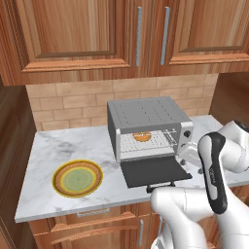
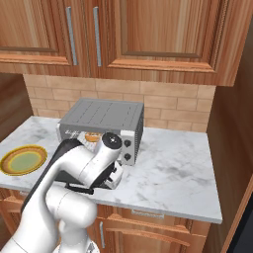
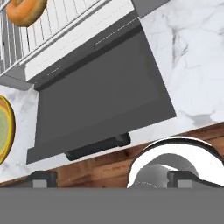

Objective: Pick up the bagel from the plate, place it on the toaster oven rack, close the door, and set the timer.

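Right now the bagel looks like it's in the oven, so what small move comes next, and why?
Probably bring the open gripper down under the handle to lift the door shut. The bagel already sits on the rack, the plate holds nothing, and the door lies flat open over the counter edge.

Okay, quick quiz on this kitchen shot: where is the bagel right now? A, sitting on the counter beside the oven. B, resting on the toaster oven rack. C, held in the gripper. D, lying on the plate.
B: the bagel rests on the toaster oven rack inside the cavity, with the door folded down open; the plate on the counter carries nothing.
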### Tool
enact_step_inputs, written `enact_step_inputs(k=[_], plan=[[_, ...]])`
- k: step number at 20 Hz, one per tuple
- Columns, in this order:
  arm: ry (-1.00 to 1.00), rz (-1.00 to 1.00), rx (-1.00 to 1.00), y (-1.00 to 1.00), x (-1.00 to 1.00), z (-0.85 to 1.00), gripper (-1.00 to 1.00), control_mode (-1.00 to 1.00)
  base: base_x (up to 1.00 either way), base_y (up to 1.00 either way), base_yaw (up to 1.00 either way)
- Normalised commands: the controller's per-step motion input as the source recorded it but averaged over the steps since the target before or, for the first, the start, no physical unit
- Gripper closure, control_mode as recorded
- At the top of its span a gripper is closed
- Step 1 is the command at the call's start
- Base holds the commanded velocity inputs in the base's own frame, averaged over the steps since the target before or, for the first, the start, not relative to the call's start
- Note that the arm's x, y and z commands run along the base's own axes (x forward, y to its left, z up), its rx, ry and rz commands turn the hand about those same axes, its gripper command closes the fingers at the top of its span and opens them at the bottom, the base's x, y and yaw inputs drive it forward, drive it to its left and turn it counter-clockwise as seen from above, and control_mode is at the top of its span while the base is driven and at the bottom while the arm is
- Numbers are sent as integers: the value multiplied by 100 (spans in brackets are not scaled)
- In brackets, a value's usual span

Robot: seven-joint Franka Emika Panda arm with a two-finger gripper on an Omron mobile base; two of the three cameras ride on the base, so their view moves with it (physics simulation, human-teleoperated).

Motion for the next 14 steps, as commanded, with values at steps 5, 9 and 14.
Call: enact_step_inputs(k=[5,9,14], plan=[[2,-14,4,0,-2,-28,-100,-100,0,0,0],[6,-12,3,0,0,-23,-100,-100,0,0,0],[13,-11,3,0,0,-22,-100,-100,0,0,0]])
